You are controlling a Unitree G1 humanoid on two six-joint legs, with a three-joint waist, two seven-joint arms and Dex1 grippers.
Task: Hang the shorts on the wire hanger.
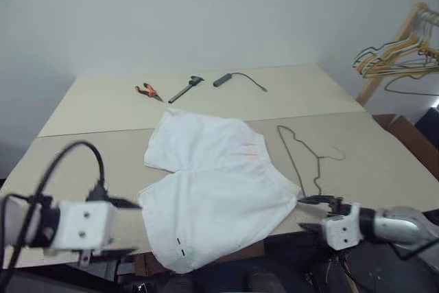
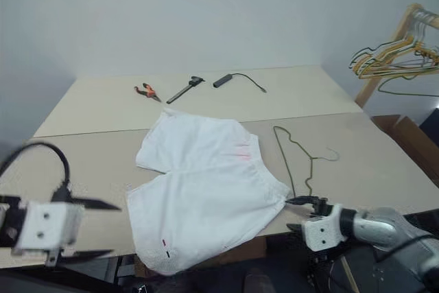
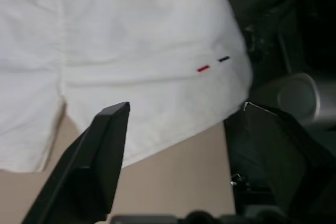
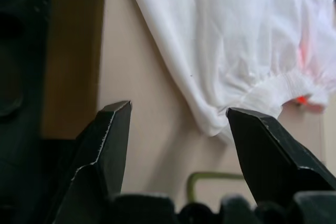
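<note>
Large white soft fabric shorts (image 1: 209, 190) flat on beige table (image 1: 103, 111), between both fingers, overhanging edge: may slip off. Thin grey-green wire hanger (image 1: 302, 159) beyond right gripper (image 2: 302, 212) fingers; left gripper (image 2: 92, 228), right both spread, empty. Thin wire risks missed pinch.

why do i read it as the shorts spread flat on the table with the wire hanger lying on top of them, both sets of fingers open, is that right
Not quite. The wire hanger lies on the bare table beside the shorts, toward the robot's right, not on top of them; the left eye view shows it. The rest holds: the shorts are spread flat, and the left gripper and right gripper have their fingers open.
</note>
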